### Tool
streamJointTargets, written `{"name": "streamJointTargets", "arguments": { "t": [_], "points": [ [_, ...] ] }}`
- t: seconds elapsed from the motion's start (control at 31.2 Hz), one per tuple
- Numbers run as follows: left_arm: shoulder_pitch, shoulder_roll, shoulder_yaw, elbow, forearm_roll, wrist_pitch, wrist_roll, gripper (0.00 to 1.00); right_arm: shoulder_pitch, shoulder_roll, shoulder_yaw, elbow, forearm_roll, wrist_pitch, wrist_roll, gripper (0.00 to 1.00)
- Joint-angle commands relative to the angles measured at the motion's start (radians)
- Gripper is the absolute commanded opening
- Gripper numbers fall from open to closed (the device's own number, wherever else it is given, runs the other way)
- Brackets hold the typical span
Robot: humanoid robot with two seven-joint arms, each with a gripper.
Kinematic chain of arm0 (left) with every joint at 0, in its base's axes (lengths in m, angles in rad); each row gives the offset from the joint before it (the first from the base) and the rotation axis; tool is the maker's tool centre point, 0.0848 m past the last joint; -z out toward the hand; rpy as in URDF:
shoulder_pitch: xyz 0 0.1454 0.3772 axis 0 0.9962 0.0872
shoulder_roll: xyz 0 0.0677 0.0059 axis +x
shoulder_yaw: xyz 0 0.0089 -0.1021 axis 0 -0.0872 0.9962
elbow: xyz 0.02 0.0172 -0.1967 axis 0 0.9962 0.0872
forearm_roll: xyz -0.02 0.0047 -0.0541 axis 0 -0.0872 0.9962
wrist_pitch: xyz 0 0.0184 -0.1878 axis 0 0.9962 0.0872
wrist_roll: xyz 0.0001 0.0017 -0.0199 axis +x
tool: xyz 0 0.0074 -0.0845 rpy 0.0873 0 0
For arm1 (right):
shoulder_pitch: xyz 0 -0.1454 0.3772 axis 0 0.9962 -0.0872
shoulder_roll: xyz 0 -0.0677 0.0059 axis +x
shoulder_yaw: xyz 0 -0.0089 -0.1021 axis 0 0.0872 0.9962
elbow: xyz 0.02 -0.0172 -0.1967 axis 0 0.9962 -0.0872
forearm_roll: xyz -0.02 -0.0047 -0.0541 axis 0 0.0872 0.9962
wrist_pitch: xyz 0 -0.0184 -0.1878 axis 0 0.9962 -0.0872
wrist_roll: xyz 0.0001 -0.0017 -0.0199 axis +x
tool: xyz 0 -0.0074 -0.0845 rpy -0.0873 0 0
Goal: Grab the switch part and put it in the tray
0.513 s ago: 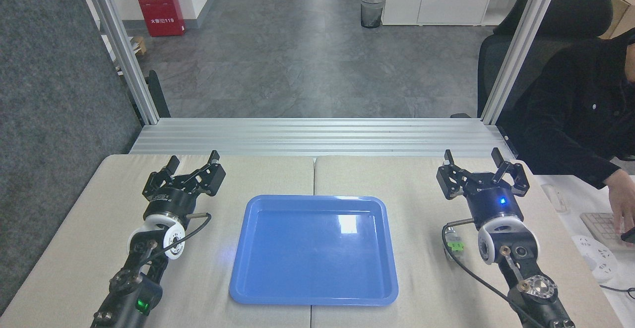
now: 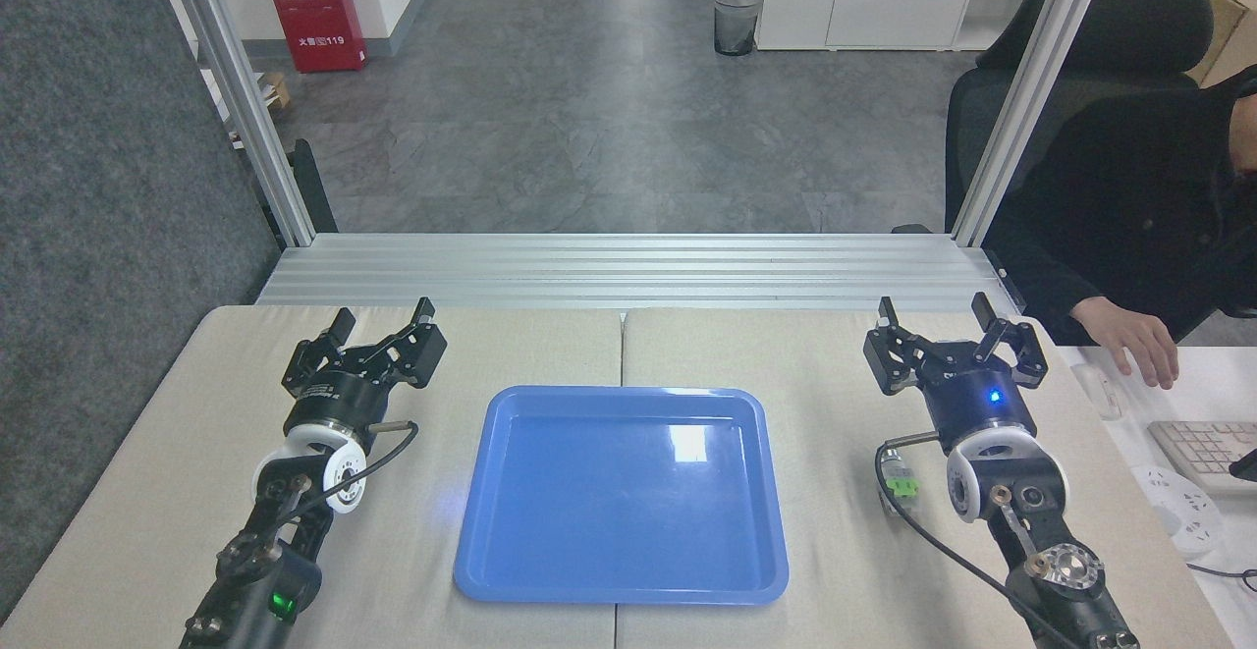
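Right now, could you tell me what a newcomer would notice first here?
The glossy blue tray lies empty at the table's centre, flanked by two black arms, the left pincer and right pincer both open. A small green and silver switch part sits on the table right of the tray, beside the right arm's wrist.

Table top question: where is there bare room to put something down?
Free: the blue tray, nothing in it; the cloth between the tray and the left gripper; the strip behind the tray up to the metal rails. Crowded: beside the right arm, where the switch part and a cable lie.
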Motion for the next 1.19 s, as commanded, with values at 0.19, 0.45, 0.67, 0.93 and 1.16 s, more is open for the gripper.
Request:
{"name": "streamJointTargets", "arguments": {
  "t": [0.19, 0.45, 0.67, 0.93, 1.16],
  "points": [
    [0.0, 0.0, 0.0, 0.0, 0.0, 0.0, 0.0, 1.0, 0.0, -0.001, 0.0, -0.001, -0.001, -0.001, 0.004, 0.97],
    [0.0, 0.0, 0.0, 0.0, 0.0, 0.0, 0.0, 1.0, 0.0, -0.001, 0.0, -0.001, -0.001, -0.001, 0.005, 0.97],
    [0.0, 0.0, 0.0, 0.0, 0.0, 0.0, 0.0, 1.0, -0.002, -0.001, 0.0, -0.002, -0.001, -0.001, 0.005, 0.97],
    [0.0, 0.0, 0.0, 0.0, 0.0, 0.0, 0.0, 1.0, -0.002, -0.001, -0.001, -0.004, -0.001, -0.001, 0.005, 0.97],
    [0.0, 0.0, 0.0, 0.0, 0.0, 0.0, 0.0, 1.0, -0.002, -0.001, -0.001, -0.004, 0.0, 0.001, 0.005, 0.97]
  ]
}}
